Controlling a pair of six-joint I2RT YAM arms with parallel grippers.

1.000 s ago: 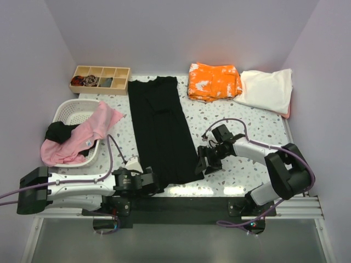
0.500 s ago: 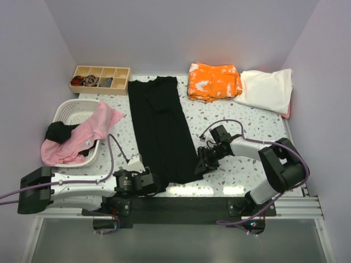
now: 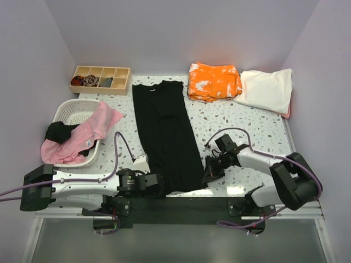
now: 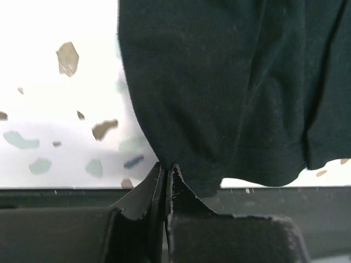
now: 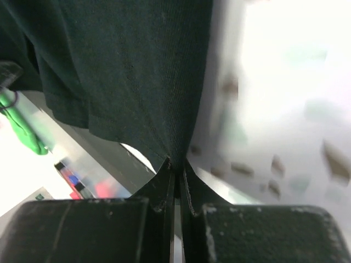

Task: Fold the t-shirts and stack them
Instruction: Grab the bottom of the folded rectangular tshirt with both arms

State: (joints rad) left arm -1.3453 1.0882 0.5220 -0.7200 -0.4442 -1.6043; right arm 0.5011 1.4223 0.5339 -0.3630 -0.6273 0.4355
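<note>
A long black t-shirt lies folded lengthwise down the middle of the table. My left gripper is shut on its near left corner, and the cloth runs up from the closed jaws. My right gripper is shut on the near right corner, with the fabric pinched between its fingertips. An orange white-blotched t-shirt and a cream t-shirt lie folded at the back right. A pink t-shirt hangs over the basket rim.
A white slotted basket stands at the left with dark cloth inside. A wooden compartment tray sits at the back left. The black rail runs along the near table edge under both grippers.
Both grippers have closed on the black shirt's near corners. The shirt has shifted toward the near edge, its hem now reaching the rail, and the right gripper moved nearer.
</note>
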